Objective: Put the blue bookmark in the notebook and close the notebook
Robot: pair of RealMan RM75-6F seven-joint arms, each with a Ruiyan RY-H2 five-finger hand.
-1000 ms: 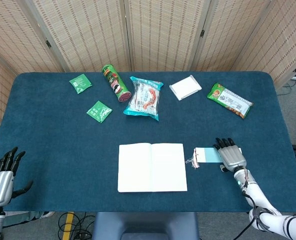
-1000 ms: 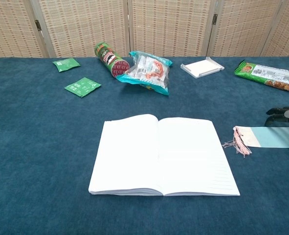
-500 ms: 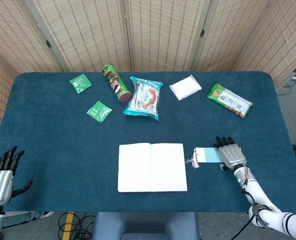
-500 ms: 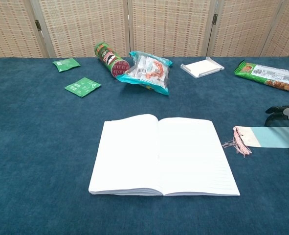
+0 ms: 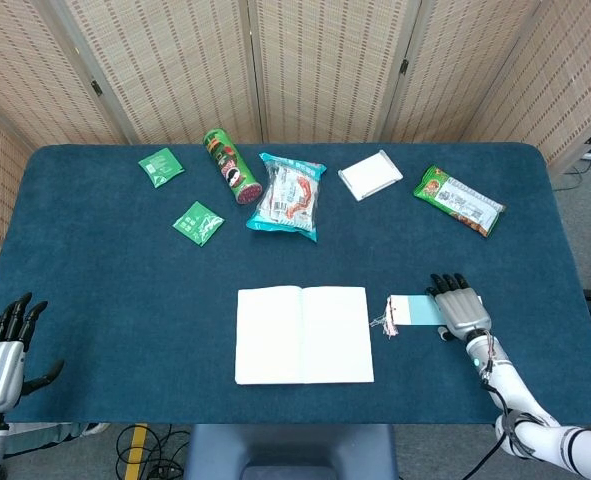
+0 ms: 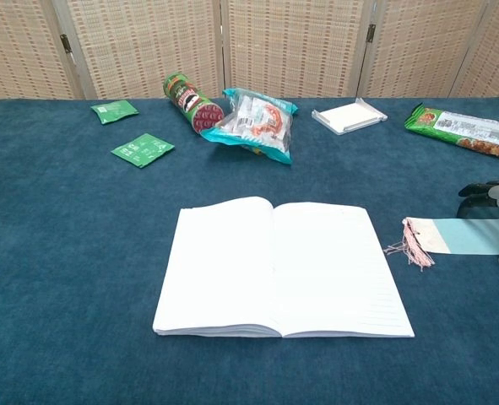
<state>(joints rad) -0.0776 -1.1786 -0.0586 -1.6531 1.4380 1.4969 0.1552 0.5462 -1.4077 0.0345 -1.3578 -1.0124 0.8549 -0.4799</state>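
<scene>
The notebook (image 5: pixel 304 334) (image 6: pixel 283 266) lies open and flat at the table's front middle, blank pages up. Just to its right lies the light blue bookmark (image 5: pixel 413 311) (image 6: pixel 464 236), flat on the cloth, its pinkish tassel (image 6: pixel 405 249) pointing at the notebook. My right hand (image 5: pixel 460 310) (image 6: pixel 496 196) rests over the bookmark's right end with fingers stretched out and apart; the bookmark's far end is hidden under it. My left hand (image 5: pixel 3 350) hangs off the table's front left corner, fingers spread, holding nothing.
Along the back stand a green chips can (image 5: pixel 232 166), a snack bag (image 5: pixel 289 196), a white box (image 5: pixel 370 175) and a green snack packet (image 5: pixel 460 200). Two small green sachets (image 5: pixel 161 166) (image 5: pixel 198 222) lie at the back left.
Almost nothing. My right hand has shifted very slightly on the bookmark's end, and my left hand has stayed where it was. Notebook and bookmark have not moved.
</scene>
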